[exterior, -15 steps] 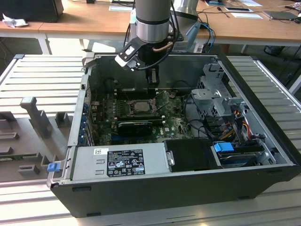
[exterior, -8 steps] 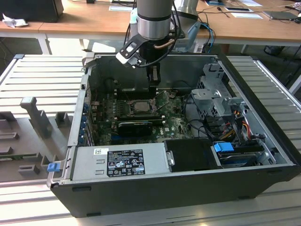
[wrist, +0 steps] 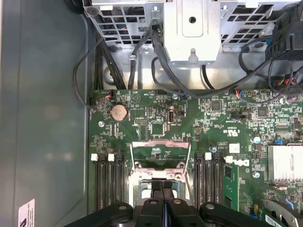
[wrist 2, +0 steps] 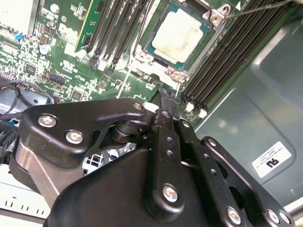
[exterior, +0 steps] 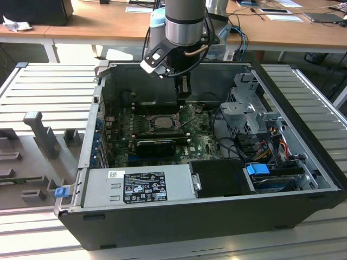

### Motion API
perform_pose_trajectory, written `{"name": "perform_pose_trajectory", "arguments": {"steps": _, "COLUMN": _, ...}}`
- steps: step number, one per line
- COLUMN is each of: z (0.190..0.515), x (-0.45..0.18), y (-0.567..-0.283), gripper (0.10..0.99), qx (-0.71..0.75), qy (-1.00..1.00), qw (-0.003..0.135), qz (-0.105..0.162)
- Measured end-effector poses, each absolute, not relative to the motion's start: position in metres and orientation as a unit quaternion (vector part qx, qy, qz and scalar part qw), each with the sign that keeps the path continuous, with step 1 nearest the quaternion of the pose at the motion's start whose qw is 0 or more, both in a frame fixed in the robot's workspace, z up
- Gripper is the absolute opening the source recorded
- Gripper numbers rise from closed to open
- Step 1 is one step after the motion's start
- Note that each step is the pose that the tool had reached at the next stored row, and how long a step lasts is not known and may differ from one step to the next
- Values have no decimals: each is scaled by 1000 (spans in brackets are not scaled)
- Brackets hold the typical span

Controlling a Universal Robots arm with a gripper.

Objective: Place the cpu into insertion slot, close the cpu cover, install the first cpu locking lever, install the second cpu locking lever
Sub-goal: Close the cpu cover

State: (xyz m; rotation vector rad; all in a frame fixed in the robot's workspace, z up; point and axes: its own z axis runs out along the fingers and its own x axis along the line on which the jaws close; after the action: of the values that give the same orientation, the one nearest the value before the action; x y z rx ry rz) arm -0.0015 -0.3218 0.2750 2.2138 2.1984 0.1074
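Half the socket (wrist: 138, 178) hidden behind the gripper (wrist: 162, 185), fingers (wrist: 152, 205) pinched together on nothing, cpu (wrist 2: 180, 34) lying flat, silver face up, square.

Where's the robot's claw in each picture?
Exterior view: the gripper hangs inside the open computer case, just over the green board.
Second wrist view: the gripper looms big and black up close, its tip near the cpu.
First wrist view: the gripper sits between the two banks of black memory slots.
Shared landmark: the green board.
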Motion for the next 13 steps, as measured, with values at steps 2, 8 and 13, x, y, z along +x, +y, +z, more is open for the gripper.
{"name": "perform_pose_trajectory", "arguments": {"steps": 2, "z": 275, "x": 2, "y": -322, "gripper": 106, "qx": 709, "qy": 704, "qw": 10, "qz": 34}}
{"name": "perform_pose_trajectory", "arguments": {"steps": 8, "z": 275, "x": 8, "y": -321, "gripper": 106, "qx": 709, "qy": 704, "qw": 10, "qz": 34}}
{"name": "perform_pose_trajectory", "arguments": {"steps": 13, "z": 275, "x": 12, "y": -321, "gripper": 106, "qx": 709, "qy": 704, "qw": 10, "qz": 34}}
